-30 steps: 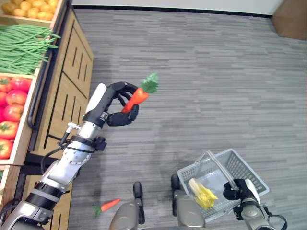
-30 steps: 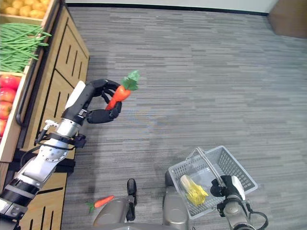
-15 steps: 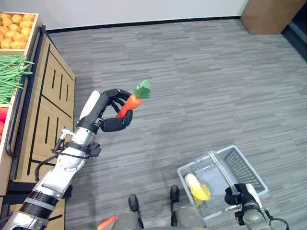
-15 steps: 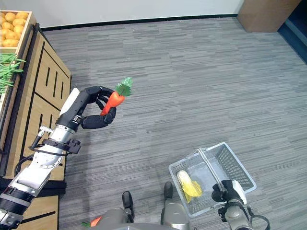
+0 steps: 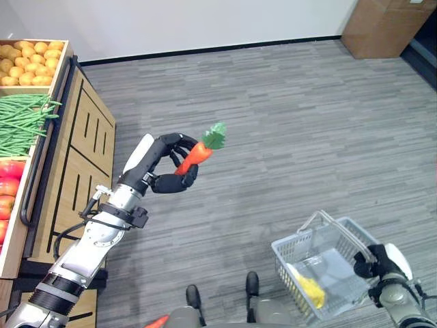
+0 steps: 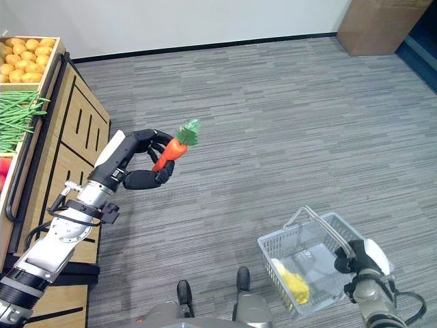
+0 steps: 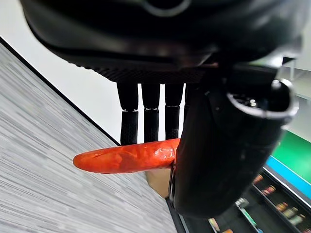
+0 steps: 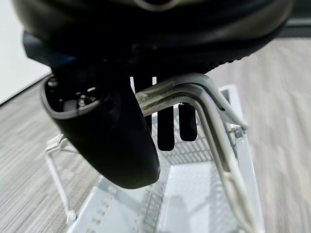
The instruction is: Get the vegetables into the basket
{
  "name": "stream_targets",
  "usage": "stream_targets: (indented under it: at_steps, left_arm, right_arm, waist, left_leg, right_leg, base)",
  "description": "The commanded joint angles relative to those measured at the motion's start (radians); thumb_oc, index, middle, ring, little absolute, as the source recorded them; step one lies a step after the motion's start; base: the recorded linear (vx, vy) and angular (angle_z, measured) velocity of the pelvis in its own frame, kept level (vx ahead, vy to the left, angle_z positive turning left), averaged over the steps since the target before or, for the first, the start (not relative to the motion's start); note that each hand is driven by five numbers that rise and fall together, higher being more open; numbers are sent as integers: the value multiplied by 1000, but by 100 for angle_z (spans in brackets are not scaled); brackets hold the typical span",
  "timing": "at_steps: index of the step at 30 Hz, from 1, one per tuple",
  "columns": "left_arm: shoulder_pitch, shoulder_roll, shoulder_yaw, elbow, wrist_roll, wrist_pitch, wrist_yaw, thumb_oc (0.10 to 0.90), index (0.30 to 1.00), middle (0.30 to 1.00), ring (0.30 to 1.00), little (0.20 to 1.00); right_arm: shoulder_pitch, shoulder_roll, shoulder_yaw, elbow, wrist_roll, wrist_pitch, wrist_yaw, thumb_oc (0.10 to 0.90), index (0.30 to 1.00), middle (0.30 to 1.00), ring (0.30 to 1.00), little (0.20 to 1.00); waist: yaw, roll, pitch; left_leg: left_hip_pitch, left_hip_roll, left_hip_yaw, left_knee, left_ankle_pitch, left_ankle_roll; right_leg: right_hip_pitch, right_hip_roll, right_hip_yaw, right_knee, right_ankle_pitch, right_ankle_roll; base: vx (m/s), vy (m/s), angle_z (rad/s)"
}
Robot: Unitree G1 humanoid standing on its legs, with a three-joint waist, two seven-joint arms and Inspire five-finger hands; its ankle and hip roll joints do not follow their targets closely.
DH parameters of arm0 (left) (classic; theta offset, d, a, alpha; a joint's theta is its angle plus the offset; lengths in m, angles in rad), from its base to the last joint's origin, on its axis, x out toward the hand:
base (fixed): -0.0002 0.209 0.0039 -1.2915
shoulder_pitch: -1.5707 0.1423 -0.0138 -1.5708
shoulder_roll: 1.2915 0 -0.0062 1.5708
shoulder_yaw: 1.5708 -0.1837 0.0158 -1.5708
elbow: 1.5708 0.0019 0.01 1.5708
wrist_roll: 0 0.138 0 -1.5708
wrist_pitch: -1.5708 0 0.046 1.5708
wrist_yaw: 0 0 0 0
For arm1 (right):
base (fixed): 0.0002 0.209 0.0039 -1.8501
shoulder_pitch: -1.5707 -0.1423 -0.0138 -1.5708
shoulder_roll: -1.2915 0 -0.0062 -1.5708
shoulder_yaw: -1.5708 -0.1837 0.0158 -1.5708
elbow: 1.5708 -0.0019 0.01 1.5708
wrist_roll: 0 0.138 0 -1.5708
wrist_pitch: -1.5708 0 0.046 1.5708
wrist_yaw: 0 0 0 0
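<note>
- Grey plank flooring (image 5: 293,123) was seen across the room, with a wooden produce stand (image 5: 75,157) at far left holding green beans (image 5: 24,123) and tomatoes (image 5: 10,188).
- A carrot (image 5: 193,154) was pinched between the curled fingers and thumb of the left hand (image 5: 167,164), raised clear of the stand, probably for carrying over.
- The basket (image 6: 311,263), well apart at lower right, was hung by its handle (image 8: 194,92) from the closed right hand (image 6: 365,258); a yellow vegetable (image 6: 292,285) lay inside.
</note>
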Motion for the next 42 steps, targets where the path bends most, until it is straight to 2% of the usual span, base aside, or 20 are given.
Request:
stream_targets:
  at_steps: [1,4,5,7,11,18,27,32,34,37,42]
  left_arm:
    - [-95,27,-42,-89,-81,-101,-5,400,300,300,300,300]
    - [-119,40,-75,-98,-92,-105,-19,400,300,300,300,300]
    - [-134,56,-96,-105,-93,-104,-25,400,300,300,300,300]
    - [-144,55,-112,-103,-96,-105,-30,400,300,300,300,300]
    - [-209,69,-192,-108,-109,-108,-42,400,300,300,300,300]
    - [-336,54,-336,-76,-107,-106,-62,400,300,300,300,300]
    - [-413,-10,-427,-7,-100,-93,-66,400,300,300,300,300]
    - [-461,-50,-471,68,-16,-77,-44,400,300,300,300,300]
    - [-465,-101,-483,165,100,-60,-15,400,300,300,300,300]
    - [-465,-148,-494,268,214,-46,1,400,300,300,300,300]
    - [-462,-203,-490,384,311,-27,24,400,300,300,300,300]
  right_arm:
    - [-168,-133,16,-65,-23,-73,-88,400,300,300,300,300]
    - [-215,-149,52,-42,-27,-76,-89,400,300,300,300,300]
    - [-245,-164,83,-101,-44,-78,-85,400,300,300,300,300]
    - [-262,-172,93,-103,-47,-79,-87,400,300,300,300,300]
    - [-408,-178,197,-72,-60,-75,-90,400,300,300,300,300]
    - [-604,-115,309,-51,-1,-78,-95,400,300,300,300,300]
    - [-757,-40,416,-23,7,-75,-83,400,300,300,300,300]
    - [-780,30,409,-107,83,-80,-69,400,300,300,300,300]
    - [-756,66,408,-202,128,-91,-44,400,300,300,300,300]
    - [-734,87,413,-268,149,-100,-26,400,300,300,300,300]
    - [-711,93,428,-355,164,-108,1,400,300,300,300,300]
  waist:
    - [7,-20,-97]
    - [10,-18,-101]
    - [8,-18,-103]
    - [9,-18,-103]
    - [18,-15,-104]
    - [24,-6,-101]
    - [29,1,-94]
    - [19,3,-89]
    - [5,-1,-89]
    - [-7,-4,-95]
    - [-20,-9,-104]
  left_leg:
    - [-38,65,-74,0,6,-75]
    - [-36,65,-74,0,3,-75]
    - [-35,65,-70,0,1,-76]
    - [-33,64,-70,0,1,-76]
    - [-33,62,-71,0,0,-77]
    - [-39,60,-70,0,-1,-76]
    - [-49,60,-72,0,1,-76]
    - [-53,64,-68,0,2,-75]
    - [-50,66,-61,0,-1,-75]
    - [-42,70,-51,0,-5,-76]
    - [-29,72,-39,0,-9,-76]
  right_leg:
    - [31,-69,-15,7,-45,93]
    - [33,-69,-13,6,-44,93]
    - [32,-69,-8,5,-43,94]
    - [33,-69,-6,5,-43,94]
    - [33,-73,-5,5,-38,95]
    - [28,-76,0,4,-35,96]
    - [16,-77,4,4,-31,94]
    - [8,-76,11,4,-28,93]
    - [7,-76,14,4,-29,93]
    - [9,-75,21,4,-31,93]
    - [12,-73,30,4,-32,94]
  base:
    - [0,0,0]
    - [0,0,0]
    - [0,0,0]
    - [0,0,0]
    - [0,0,0]
    - [0,0,0]
    - [0,0,0]
    - [-5,2,-4]
    - [1,7,-9]
    - [10,-1,-6]
    - [10,-4,-10]
